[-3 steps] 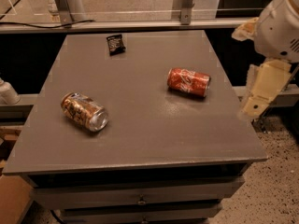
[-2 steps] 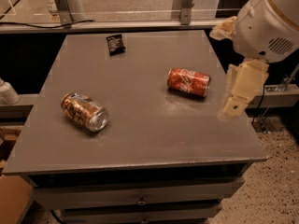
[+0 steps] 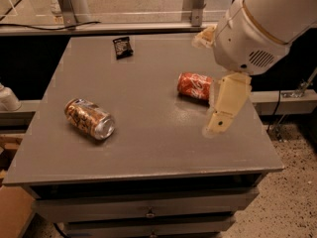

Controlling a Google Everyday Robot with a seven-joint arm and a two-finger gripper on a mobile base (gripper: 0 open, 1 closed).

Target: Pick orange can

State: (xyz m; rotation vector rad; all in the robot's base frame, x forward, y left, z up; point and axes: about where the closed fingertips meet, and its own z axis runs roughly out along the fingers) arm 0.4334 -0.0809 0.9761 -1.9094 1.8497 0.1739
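The orange can (image 3: pixel 89 118) lies on its side on the left part of the grey table (image 3: pixel 148 148), silver end facing front right. Its body is orange-gold with a dark brown pattern. My gripper (image 3: pixel 204 85) hangs over the right side of the table, far to the right of the orange can. Its two cream fingers (image 3: pixel 227 102) are spread wide apart with nothing between them. The lower finger reaches down just right of a red Coca-Cola can (image 3: pixel 194 86) that also lies on its side.
A small black packet (image 3: pixel 122 46) lies near the table's back edge. Drawers sit under the tabletop (image 3: pixel 148 213). A glass rail with metal posts (image 3: pixel 67 6) runs behind the table. Speckled floor (image 3: pixel 292 197) lies to the right.
The arm and gripper have moved left, from beyond the table's right edge to over the table by the red can. Both cans stay still.
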